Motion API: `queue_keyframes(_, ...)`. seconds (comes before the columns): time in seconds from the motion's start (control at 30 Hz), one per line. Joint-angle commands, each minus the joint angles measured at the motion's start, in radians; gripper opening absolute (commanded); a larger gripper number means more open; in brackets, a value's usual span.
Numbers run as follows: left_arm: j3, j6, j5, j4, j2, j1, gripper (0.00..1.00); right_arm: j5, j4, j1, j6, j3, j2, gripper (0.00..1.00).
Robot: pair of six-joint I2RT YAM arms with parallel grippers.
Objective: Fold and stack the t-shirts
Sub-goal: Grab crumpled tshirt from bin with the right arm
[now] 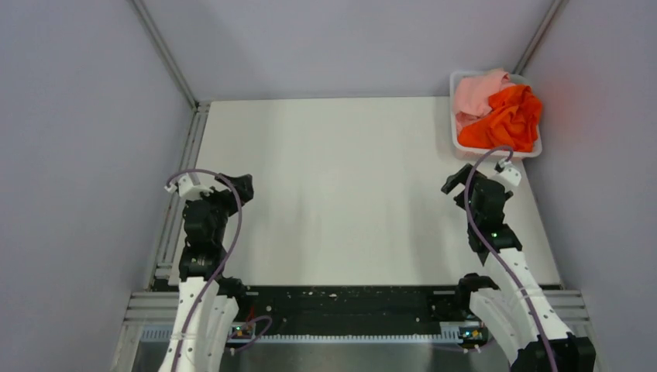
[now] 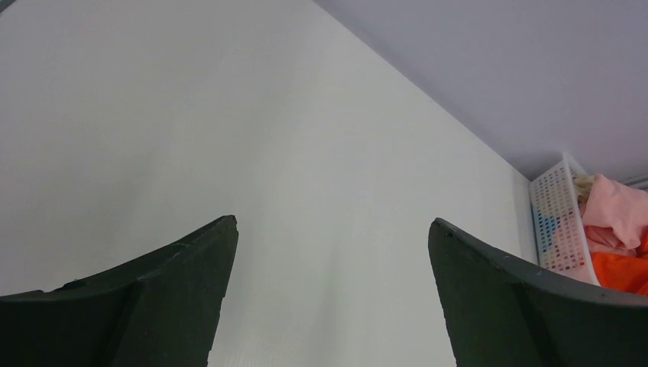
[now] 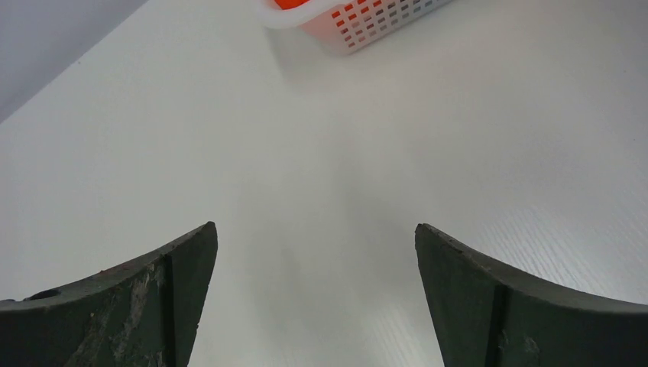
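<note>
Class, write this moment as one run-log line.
stage: folding not started | orange t-shirt and pink t-shirt: crumpled in basket | left gripper: open, empty | right gripper: open, empty

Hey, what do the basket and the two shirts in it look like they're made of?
Basket: apparently rigid white plastic, judging by its moulded grid of small holes. Orange-red t-shirt and pink t-shirt: soft matte fabric, probably cotton, since both lie crumpled in loose folds.

table (image 1: 333, 194): matt white, smooth | basket (image 1: 455, 128): white plastic mesh | orange tee (image 1: 511, 120), pink tee (image 1: 474, 93): soft matt cloth | left gripper (image 2: 332, 222): matt black | right gripper (image 3: 315, 229): matt black, scuffed
</note>
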Motion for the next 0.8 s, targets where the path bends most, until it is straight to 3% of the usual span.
queue_keyframes(0.0, 0.041, 0.031, 0.054, 0.032, 0.035, 0.005, 0.99, -0.013, 0.083, -0.005, -0.062, 0.066, 0.035, 0.99)
queue_keyframes(0.13, 0.076, 0.041, 0.081, 0.006, 0.074, 0.005, 0.99, -0.052, 0.186, -0.004, -0.205, 0.160, 0.084, 0.99)
queue_keyframes(0.43, 0.033, 0.020, 0.073, 0.049, 0.061, 0.005, 0.99, 0.172, -0.070, -0.076, -0.354, 0.741, 0.569, 0.99)
queue_keyframes(0.63, 0.008, 0.011, 0.086, 0.120, 0.069, 0.005, 0.99, -0.017, -0.211, -0.276, -0.299, 1.047, 0.887, 0.99)
queue_keyframes(0.77, 0.004, 0.008, 0.100, 0.144, 0.079, 0.005, 0.99, -0.213, -0.264, -0.336, -0.308, 1.187, 1.052, 0.99)
